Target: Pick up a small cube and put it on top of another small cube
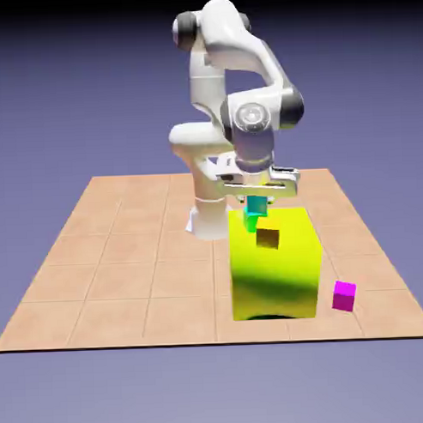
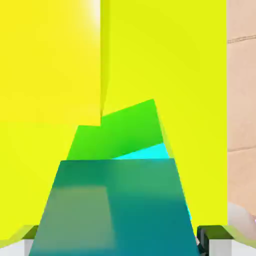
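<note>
A small teal cube is held in the white arm's gripper [image 1: 257,199] above the big yellow block [image 1: 277,273].

A table [image 1: 105,270] topped with square tan tiles, seen whole in the exterior view; a large bright yellow block [image 1: 277,277] stands directly on it toward the near edge, right of the middle; a small magenta cube [image 1: 343,296] rests on the tiles just beside the block's right face; the white robot base [image 1: 206,217] sits on the table behind the block.
</note>
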